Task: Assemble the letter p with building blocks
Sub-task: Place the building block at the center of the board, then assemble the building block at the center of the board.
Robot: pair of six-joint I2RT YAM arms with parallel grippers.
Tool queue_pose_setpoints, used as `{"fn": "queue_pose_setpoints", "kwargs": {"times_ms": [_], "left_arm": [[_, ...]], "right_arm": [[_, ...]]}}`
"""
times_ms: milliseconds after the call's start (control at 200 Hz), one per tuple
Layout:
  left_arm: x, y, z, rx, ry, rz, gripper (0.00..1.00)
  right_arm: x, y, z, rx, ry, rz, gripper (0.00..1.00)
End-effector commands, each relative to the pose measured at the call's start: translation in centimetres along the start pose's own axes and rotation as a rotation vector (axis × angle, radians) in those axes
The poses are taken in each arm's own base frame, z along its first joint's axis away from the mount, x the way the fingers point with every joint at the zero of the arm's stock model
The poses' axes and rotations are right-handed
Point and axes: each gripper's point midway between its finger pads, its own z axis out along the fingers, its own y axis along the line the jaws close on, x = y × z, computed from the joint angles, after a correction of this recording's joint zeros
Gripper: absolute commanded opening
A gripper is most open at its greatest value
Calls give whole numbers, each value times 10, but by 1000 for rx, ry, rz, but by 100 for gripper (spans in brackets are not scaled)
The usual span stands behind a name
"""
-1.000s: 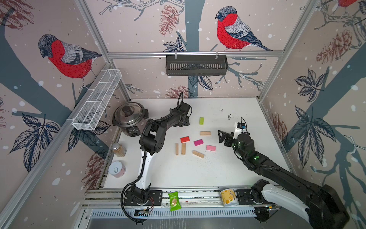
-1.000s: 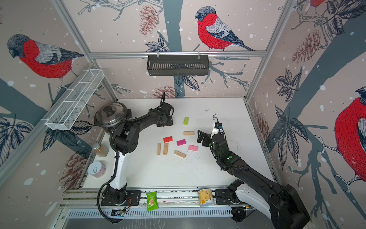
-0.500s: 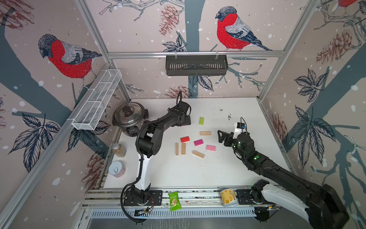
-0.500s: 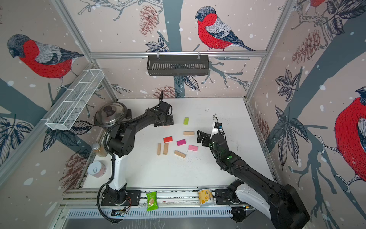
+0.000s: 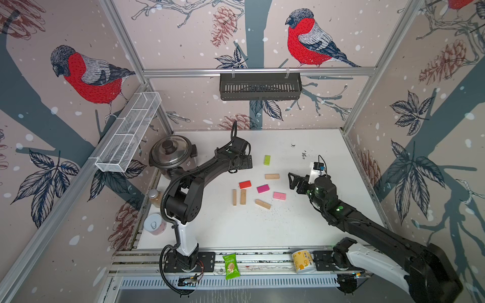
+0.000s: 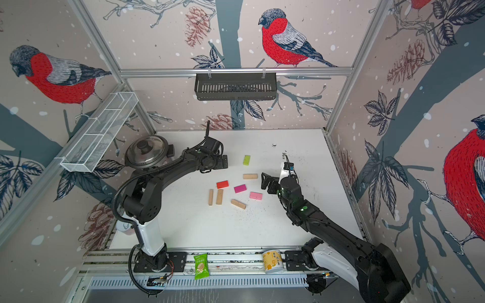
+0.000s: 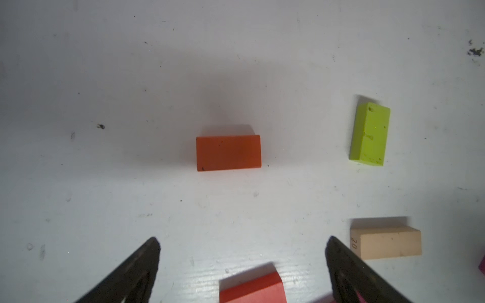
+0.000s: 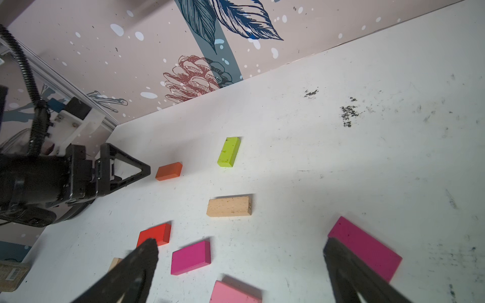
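Note:
The building blocks lie scattered flat on the white table (image 5: pixel 315 147), and no letter p is in view. Both top views show lime-green (image 5: pixel 267 159) (image 6: pixel 246 160), tan (image 5: pixel 272 176), red (image 5: pixel 244 184), magenta (image 5: pixel 263 188) and pink (image 5: pixel 279 195) blocks. Two tan ones (image 5: pixel 234 197) lie side by side and another (image 5: pixel 262 204) lies angled. My left gripper (image 5: pixel 246 161) (image 7: pixel 242 244) is open and empty. An orange block (image 7: pixel 228 153) (image 8: pixel 169 171) lies just past its fingertips. My right gripper (image 5: pixel 290 181) (image 8: pixel 240 249) is open and empty beside a second magenta block (image 8: pixel 364 248).
A lidded pot (image 5: pixel 172 154) stands at the back left, with a jar (image 5: pixel 154 195) and a pink can (image 5: pixel 154 224) along the left edge. On the front rail lie a green snack packet (image 5: pixel 231 266) and a yellow cup (image 5: pixel 301 261). A wire basket (image 5: pixel 128 131) and a black rack (image 5: pixel 259 86) hang on the walls.
The left arm's elbow has swung down toward the front left, while its gripper stays by the orange block. The right arm has not moved.

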Motion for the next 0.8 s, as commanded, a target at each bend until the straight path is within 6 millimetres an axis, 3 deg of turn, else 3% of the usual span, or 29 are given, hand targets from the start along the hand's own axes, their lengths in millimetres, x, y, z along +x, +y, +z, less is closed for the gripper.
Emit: {"fn": "queue_pose_setpoints", "kwargs": {"times_ms": [0,225,355,570,796], "left_arm": [[11,-4,-17,19,-28,26,97],[54,2,-44,50,-15,98,94],[74,4,-43,73,29,169,89],[72,0,-27,54,36,267,77],[67,-12,-7,67,36,375,74]], "right_arm": [[-11,8,-2,-27,-33,-3,100],[-14,13,-7,-57,-43,10,100],[-11,17,-6,-77,-27,13,100],[-14,36,-15,-166,-25,10,100],[-12,33,-15,-148,-31,1,100]]}}
